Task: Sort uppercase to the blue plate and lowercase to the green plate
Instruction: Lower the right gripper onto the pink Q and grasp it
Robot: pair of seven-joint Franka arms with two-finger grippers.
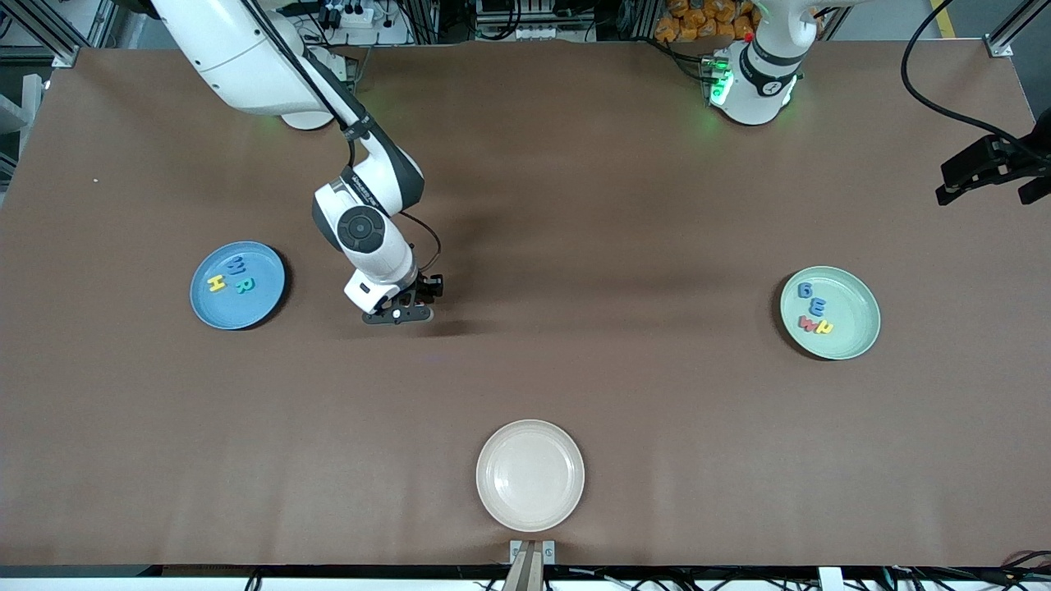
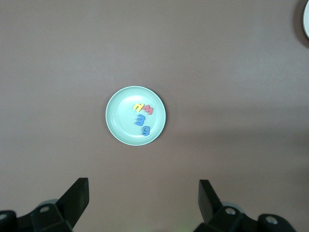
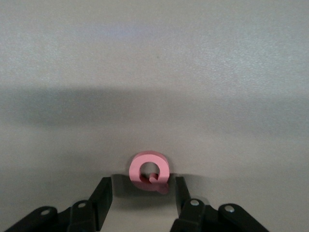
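The right gripper (image 3: 142, 187) is down at the table, between the blue plate (image 1: 267, 305) and the middle. Its fingers are spread either side of the pink Q (image 3: 149, 169), not pinching it. The likely risk is that one finger meets the light foam first and skews it, or the Q slips on the carry to the blue plate, which holds W, H and R. The left gripper (image 2: 143, 191) waits spread above the green plate (image 1: 864, 297), which holds the four lowercase letters.

The brown table (image 1: 624, 246) is smooth and matte. A cream plate (image 1: 530, 474) sits nearest the camera, and cables and frame rails edge the room.
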